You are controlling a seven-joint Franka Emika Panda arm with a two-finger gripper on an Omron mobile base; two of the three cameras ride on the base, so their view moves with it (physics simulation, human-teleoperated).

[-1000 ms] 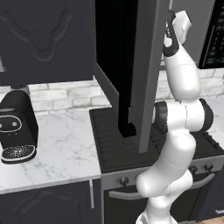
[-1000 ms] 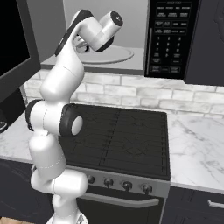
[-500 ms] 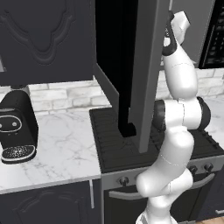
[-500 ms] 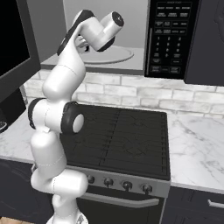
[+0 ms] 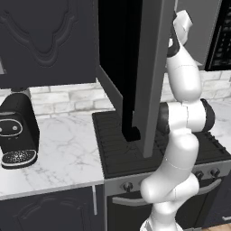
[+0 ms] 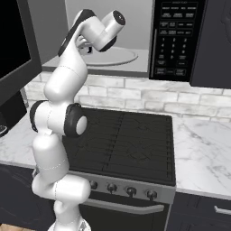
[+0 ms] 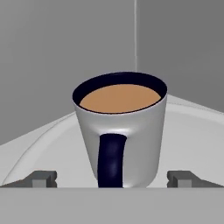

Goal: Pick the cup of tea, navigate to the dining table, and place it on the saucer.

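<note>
The cup of tea [image 7: 120, 131] is a grey mug with brown liquid inside. Its dark handle faces the hand camera. It stands upright on the white round turntable plate [image 7: 192, 131] inside the open microwave. My gripper [image 7: 113, 179] is open, with one fingertip [image 7: 41, 178] on each side of the mug's base, and I see no contact. In the right base view the arm is raised and the gripper [image 6: 85, 45] reaches into the microwave cavity over the plate [image 6: 122, 56]. The dining table and the saucer are out of view.
The microwave's open door [image 5: 153, 76] hangs in front of the arm on its left. Its control panel [image 6: 173, 40] is to the right of the cavity. Below are a black stove [image 6: 126, 144] and marble counters [image 6: 203, 149]. A black coffee machine [image 5: 16, 131] stands far left.
The arm has shifted only slightly. The gripper stays open.
</note>
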